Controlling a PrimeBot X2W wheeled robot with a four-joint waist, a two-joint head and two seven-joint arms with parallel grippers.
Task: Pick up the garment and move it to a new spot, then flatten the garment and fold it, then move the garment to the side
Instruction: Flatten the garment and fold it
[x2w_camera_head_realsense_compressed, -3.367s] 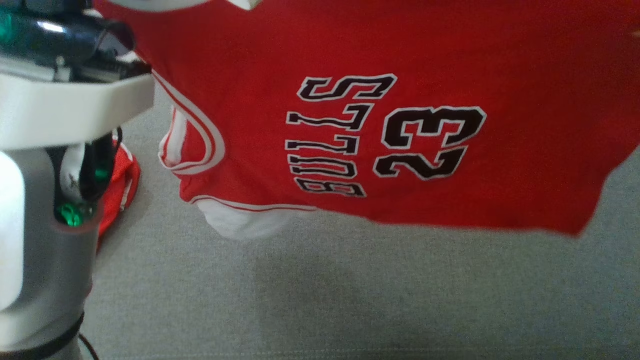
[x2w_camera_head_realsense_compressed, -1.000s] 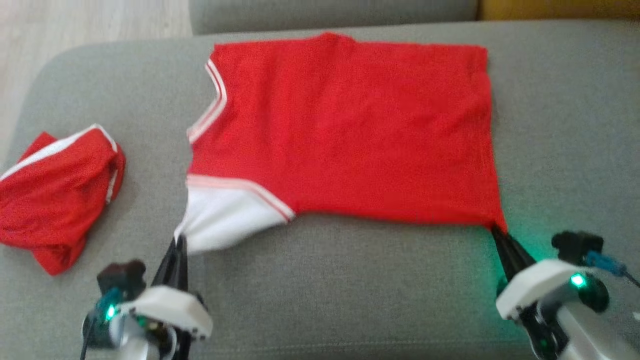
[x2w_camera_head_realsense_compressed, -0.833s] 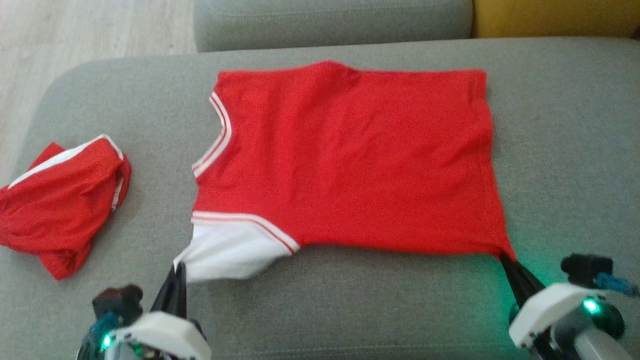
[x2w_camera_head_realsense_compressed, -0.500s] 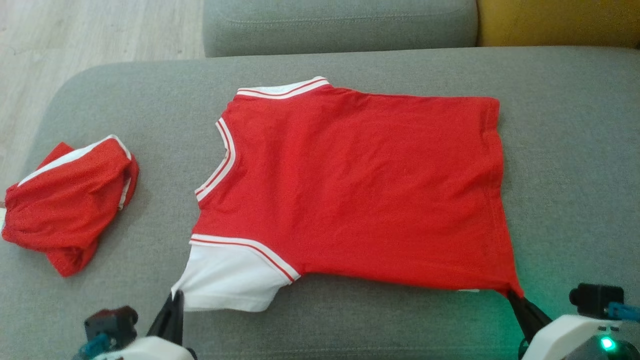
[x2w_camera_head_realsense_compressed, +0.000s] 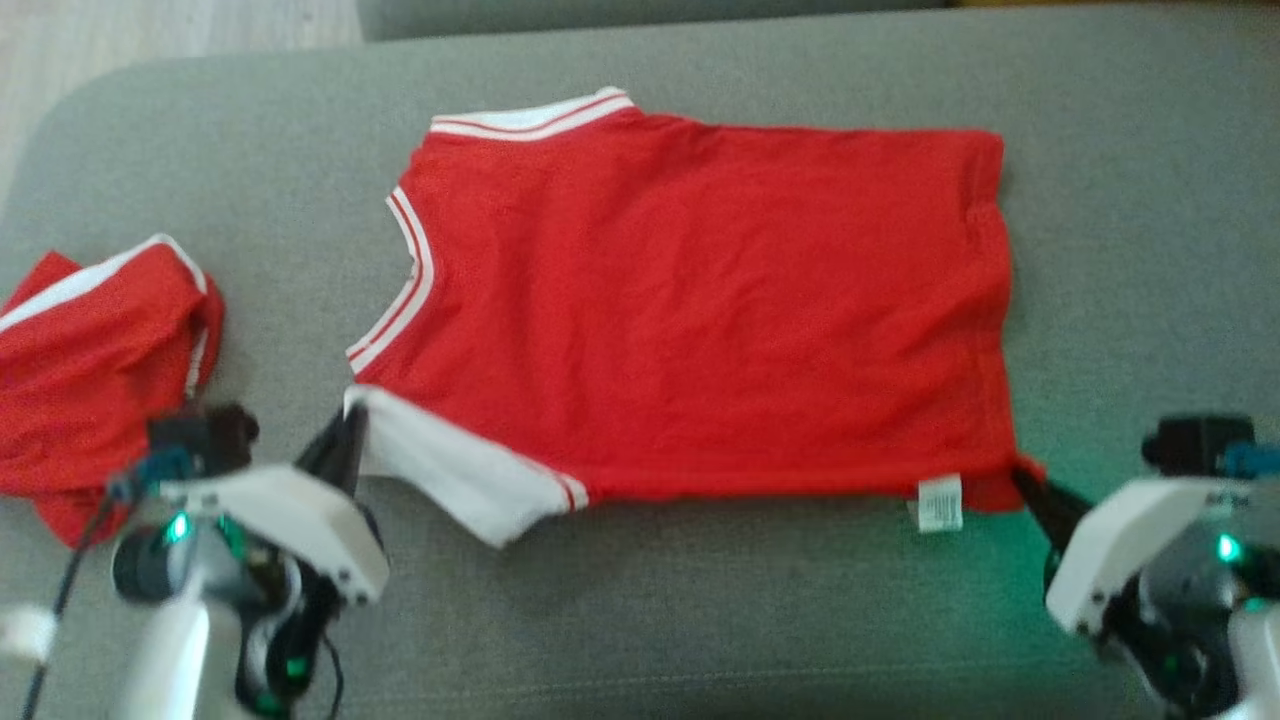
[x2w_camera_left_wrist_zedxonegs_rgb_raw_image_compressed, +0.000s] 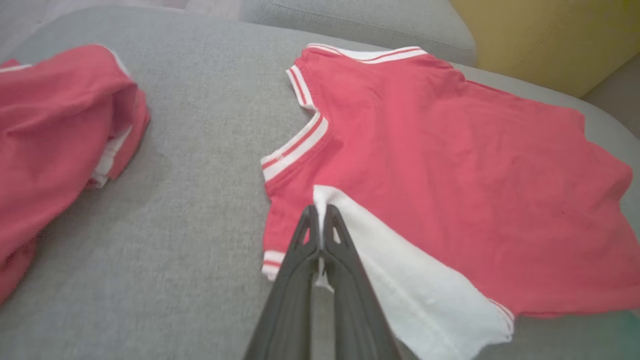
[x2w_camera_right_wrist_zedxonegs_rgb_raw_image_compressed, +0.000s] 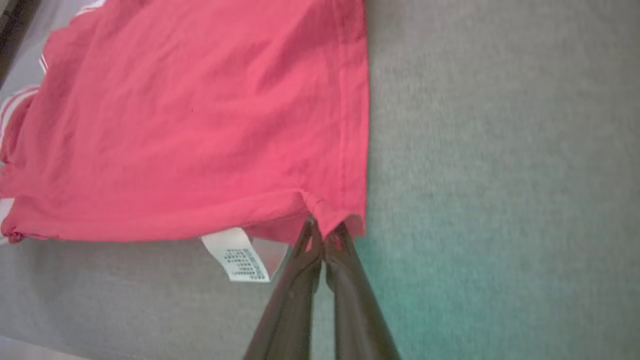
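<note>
The garment (x2w_camera_head_realsense_compressed: 700, 300), a red jersey with white trim, lies spread on the grey cushion, plain side up (x2w_camera_left_wrist_zedxonegs_rgb_raw_image_compressed: 450, 175) (x2w_camera_right_wrist_zedxonegs_rgb_raw_image_compressed: 200, 115). My left gripper (x2w_camera_head_realsense_compressed: 350, 425) is shut on the white sleeve edge at the near left corner, which is folded back over the red cloth (x2w_camera_left_wrist_zedxonegs_rgb_raw_image_compressed: 320, 212). My right gripper (x2w_camera_head_realsense_compressed: 1025, 480) is shut on the near right hem corner (x2w_camera_right_wrist_zedxonegs_rgb_raw_image_compressed: 322, 227). A white care label (x2w_camera_head_realsense_compressed: 940, 502) sticks out at the near hem (x2w_camera_right_wrist_zedxonegs_rgb_raw_image_compressed: 240, 260).
A second red and white garment (x2w_camera_head_realsense_compressed: 90, 370) lies bunched at the cushion's left end (x2w_camera_left_wrist_zedxonegs_rgb_raw_image_compressed: 55, 150). The grey sofa cushion (x2w_camera_head_realsense_compressed: 700, 620) has bare room in front and to the right. A back cushion (x2w_camera_left_wrist_zedxonegs_rgb_raw_image_compressed: 360, 25) and a yellow object (x2w_camera_left_wrist_zedxonegs_rgb_raw_image_compressed: 540, 35) stand behind.
The jersey went from hanging in the air to lying on the cushion. In the last half second my left gripper carried the white sleeve forward over the red cloth, and the care label came into sight.
</note>
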